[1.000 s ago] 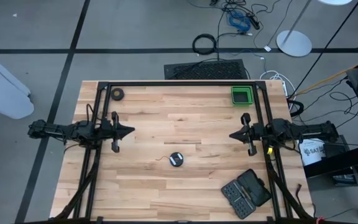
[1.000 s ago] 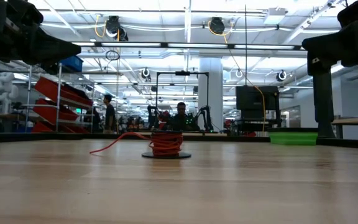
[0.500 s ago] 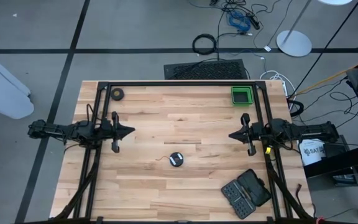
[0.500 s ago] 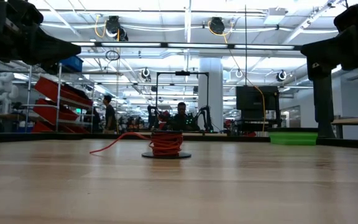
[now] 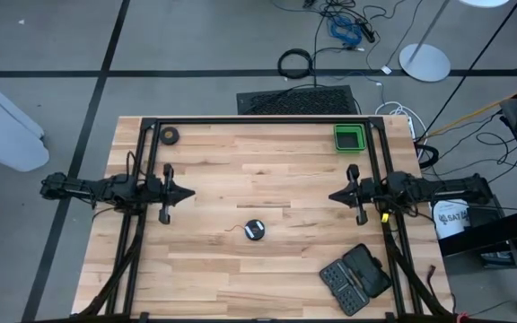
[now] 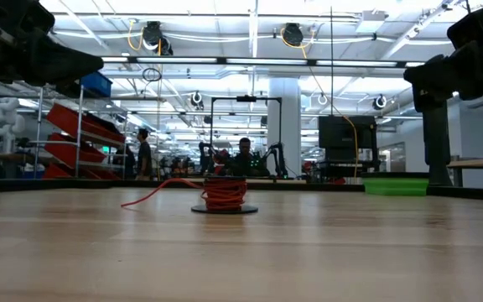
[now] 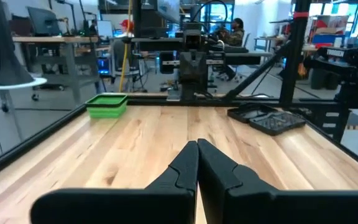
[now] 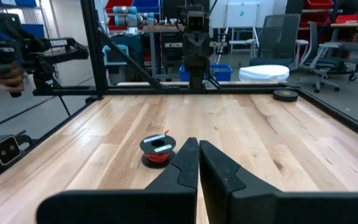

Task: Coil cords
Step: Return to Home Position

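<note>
The cords (image 5: 254, 231) are thin red wire wound on a small dark spool with two white labels on top. The spool stands on its flat base near the middle of the table, a loose red end (image 6: 153, 194) trailing off toward the left. The cords also show in the right wrist view (image 8: 156, 150). My left gripper (image 5: 189, 191) hovers shut at the table's left side, pointing level toward the right. My right gripper (image 5: 333, 196) hovers shut at the right side, pointing level toward the left. Both are well clear of the cords.
A green tray (image 5: 349, 137) sits at the far right corner, and a small dark tape roll (image 5: 170, 135) at the far left. An open black tool case (image 5: 355, 277) lies at the near right. A black frame (image 5: 258, 121) borders the table.
</note>
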`<action>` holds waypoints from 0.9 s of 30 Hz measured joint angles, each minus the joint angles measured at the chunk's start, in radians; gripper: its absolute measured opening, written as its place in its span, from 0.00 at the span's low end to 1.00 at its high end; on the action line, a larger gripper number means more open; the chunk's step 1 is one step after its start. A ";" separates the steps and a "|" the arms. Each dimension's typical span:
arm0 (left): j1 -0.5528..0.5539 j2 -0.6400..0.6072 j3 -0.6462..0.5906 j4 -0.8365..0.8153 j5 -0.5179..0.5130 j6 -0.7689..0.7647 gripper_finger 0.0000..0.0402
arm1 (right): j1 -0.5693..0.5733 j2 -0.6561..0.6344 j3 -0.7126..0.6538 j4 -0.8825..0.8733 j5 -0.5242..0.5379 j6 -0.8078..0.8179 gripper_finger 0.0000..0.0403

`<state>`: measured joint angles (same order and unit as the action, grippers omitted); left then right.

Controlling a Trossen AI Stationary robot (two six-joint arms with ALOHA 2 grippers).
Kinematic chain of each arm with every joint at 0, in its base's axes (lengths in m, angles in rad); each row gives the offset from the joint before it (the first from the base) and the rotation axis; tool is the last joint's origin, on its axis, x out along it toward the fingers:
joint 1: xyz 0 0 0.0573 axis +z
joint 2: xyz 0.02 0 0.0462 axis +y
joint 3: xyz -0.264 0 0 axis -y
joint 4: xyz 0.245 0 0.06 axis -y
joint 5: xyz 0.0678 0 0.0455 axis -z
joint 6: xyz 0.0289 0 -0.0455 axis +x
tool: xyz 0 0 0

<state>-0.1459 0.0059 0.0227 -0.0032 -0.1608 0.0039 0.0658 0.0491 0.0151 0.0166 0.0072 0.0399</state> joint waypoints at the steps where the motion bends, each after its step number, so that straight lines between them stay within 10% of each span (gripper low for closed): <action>1: 0.000 0.000 0.000 0.000 0.000 0.003 0.03 | 0.000 0.006 0.000 0.000 0.000 0.000 0.00; 27: 0.037 -0.006 -0.002 0.015 -0.027 0.158 0.01 | 0.001 0.020 0.000 0.005 0.000 -0.040 0.00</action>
<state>-0.1093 0.0001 0.0205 0.0115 -0.1875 0.1620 0.0664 0.0686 0.0151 0.0216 0.0074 -0.0002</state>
